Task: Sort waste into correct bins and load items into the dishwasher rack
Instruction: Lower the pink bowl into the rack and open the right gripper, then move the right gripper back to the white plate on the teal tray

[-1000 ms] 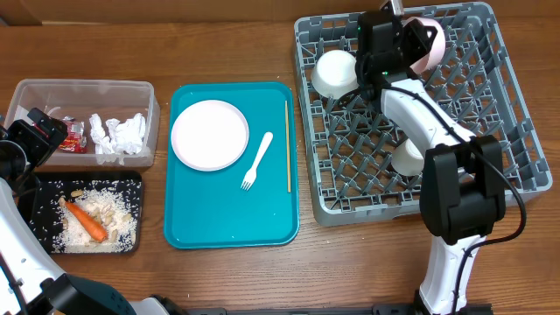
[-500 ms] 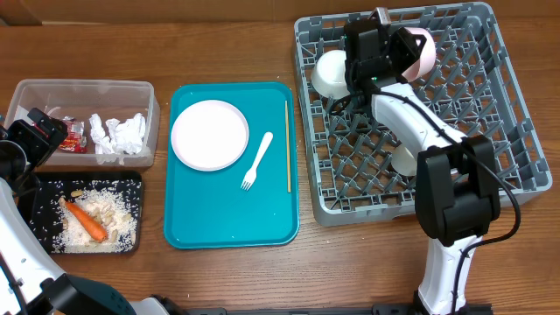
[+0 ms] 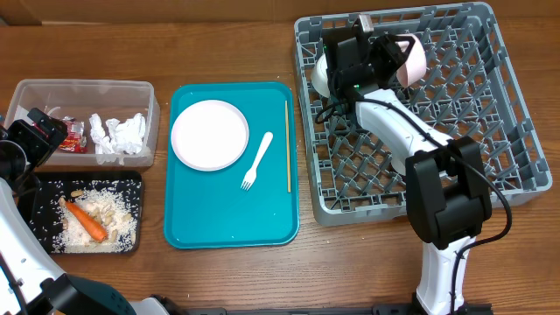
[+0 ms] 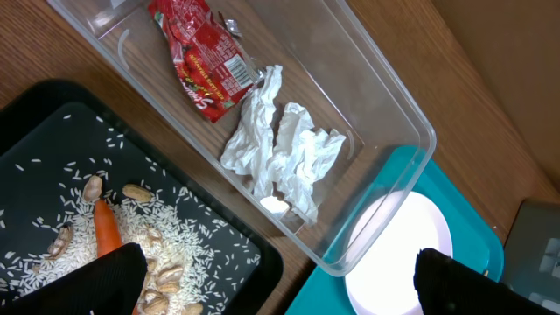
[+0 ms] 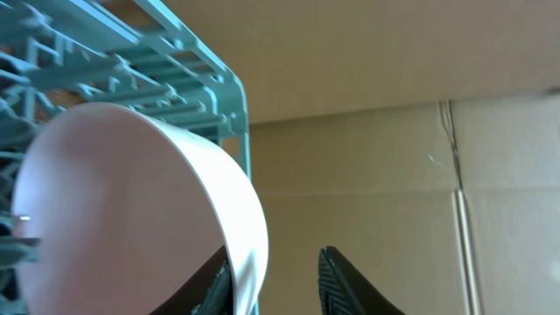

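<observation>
In the overhead view the grey dishwasher rack (image 3: 490,131) fills the right side. My right gripper (image 3: 394,52) is at its far edge beside a white bowl (image 3: 413,58) standing on edge. In the right wrist view the gripper (image 5: 278,262) is open: the bowl's rim (image 5: 245,219) lies against one finger, with a gap to the other. Another white bowl (image 3: 325,74) sits in the rack. The plate (image 3: 209,134), fork (image 3: 257,160) and a chopstick (image 3: 287,144) lie on the teal tray (image 3: 232,223). My left gripper (image 4: 278,254) hangs open and empty above the bins.
The clear tub (image 3: 83,87) holds the red wrapper (image 4: 203,57) and the tissue (image 4: 280,149). The black tray (image 3: 39,188) holds the carrot (image 3: 87,221), rice (image 3: 114,214) and some nut-like scraps. Bare wooden table lies along the front.
My right arm has swung left along the rack's far edge with the bowl, and its jaws have parted from the bowl's rim. The left arm has not moved.
</observation>
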`<state>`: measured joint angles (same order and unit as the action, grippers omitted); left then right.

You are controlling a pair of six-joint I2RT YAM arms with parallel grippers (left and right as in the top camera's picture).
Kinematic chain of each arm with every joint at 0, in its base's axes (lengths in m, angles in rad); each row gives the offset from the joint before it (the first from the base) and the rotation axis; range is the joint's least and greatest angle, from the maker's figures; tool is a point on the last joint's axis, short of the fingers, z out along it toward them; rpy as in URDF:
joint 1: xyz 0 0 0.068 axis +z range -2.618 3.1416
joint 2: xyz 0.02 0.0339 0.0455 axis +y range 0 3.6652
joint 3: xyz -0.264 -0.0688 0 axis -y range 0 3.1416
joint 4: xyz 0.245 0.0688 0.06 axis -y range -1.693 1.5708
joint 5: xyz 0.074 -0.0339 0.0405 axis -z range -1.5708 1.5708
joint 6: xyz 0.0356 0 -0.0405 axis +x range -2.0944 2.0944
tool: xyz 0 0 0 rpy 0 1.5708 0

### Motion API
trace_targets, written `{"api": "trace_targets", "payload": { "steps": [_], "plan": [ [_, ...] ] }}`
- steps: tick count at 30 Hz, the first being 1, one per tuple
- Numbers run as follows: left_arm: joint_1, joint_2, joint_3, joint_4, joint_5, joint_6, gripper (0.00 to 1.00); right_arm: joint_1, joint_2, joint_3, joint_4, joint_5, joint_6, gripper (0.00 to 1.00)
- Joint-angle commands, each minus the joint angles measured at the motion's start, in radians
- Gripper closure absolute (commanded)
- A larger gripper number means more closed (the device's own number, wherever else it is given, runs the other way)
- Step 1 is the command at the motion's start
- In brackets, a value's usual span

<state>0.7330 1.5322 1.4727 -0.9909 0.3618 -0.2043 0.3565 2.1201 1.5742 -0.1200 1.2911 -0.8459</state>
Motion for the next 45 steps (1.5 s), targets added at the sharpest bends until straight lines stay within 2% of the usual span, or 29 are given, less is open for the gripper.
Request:
{"api": "trace_targets", "payload": {
  "steps": [1, 13, 18, 21, 24, 32, 39, 42, 45],
  "plan": [
    [0.000, 0.001, 0.023, 0.001, -0.007, -0.006, 0.00, -0.002, 0.009, -0.004, 0.006, 0.091, 0.009, 0.66],
    [0.000, 0.001, 0.023, 0.001, -0.007, -0.006, 0.00, 0.116, 0.009, -0.004, 0.036, 0.124, 0.009, 0.66],
    [0.000, 0.001, 0.023, 0.001, -0.007, -0.006, 0.00, 0.160, 0.009, -0.004, 0.030, 0.151, 0.013, 0.60],
    [0.000, 0.001, 0.023, 0.001, -0.007, -0.005, 0.00, 0.175, 0.009, -0.004, -0.020, 0.152, 0.078, 0.50],
    [0.000, 0.001, 0.023, 0.001, -0.007, -0.006, 0.00, 0.188, 0.009, -0.004, -0.098, 0.144, 0.159, 0.47],
    [0.000, 0.001, 0.023, 0.001, -0.007, -0.006, 0.00, 0.193, -0.015, -0.003, -0.107, 0.144, 0.229, 0.48],
    [0.000, 0.001, 0.023, 0.001, -0.007, -0.006, 0.00, 0.169, -0.186, -0.002, -0.114, 0.051, 0.242, 0.47],
    [0.000, 0.001, 0.023, 0.001, -0.006, -0.006, 0.00, 0.137, -0.298, -0.002, -0.135, -0.009, 0.304, 0.47],
    [0.000, 0.001, 0.023, 0.001, -0.007, -0.006, 0.00, 0.107, -0.419, -0.001, -0.273, -0.145, 0.443, 0.48]
  ]
}}
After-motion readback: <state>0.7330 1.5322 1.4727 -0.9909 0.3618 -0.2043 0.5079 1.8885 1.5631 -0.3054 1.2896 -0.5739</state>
